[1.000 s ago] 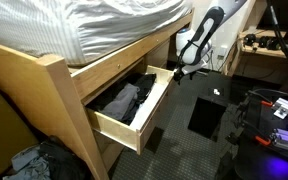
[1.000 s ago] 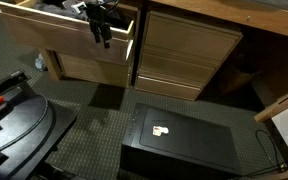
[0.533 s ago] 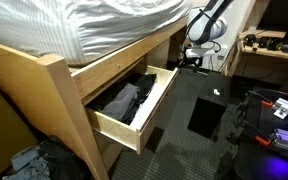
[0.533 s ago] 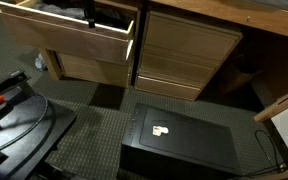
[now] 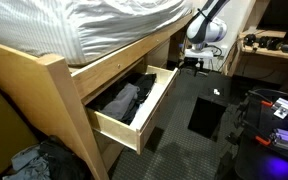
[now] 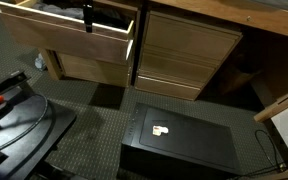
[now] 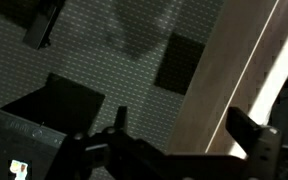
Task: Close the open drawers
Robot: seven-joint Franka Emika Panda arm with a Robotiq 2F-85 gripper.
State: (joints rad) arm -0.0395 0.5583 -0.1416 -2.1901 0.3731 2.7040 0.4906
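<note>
One open drawer (image 5: 156, 105) of light pine sticks out from the bed frame, with dark clothes (image 5: 122, 100) inside. In an exterior view its flat front panel (image 6: 69, 38) sits at the top left. My gripper (image 5: 194, 63) hangs above the floor past the drawer's far end, apart from it. Only its dark tip (image 6: 87, 14) shows over the drawer's top edge. In the wrist view the gripper (image 7: 184, 125) is open. Its two black fingers (image 7: 249, 128) stand wide apart with nothing held, and a pine panel (image 7: 229, 70) lies beyond them.
A black box (image 6: 184, 135) lies on the dark carpet in front of the closed pine fronts (image 6: 189, 50). It also shows as the black box (image 5: 206, 115). A black case (image 6: 14, 120) sits on the floor, a desk (image 5: 269, 45) stands at the back, and the mattress (image 5: 104, 25) overhangs.
The arm has lifted up and away from the drawer's front. The gripper has left most of one exterior view through the top. The drawer has not moved.
</note>
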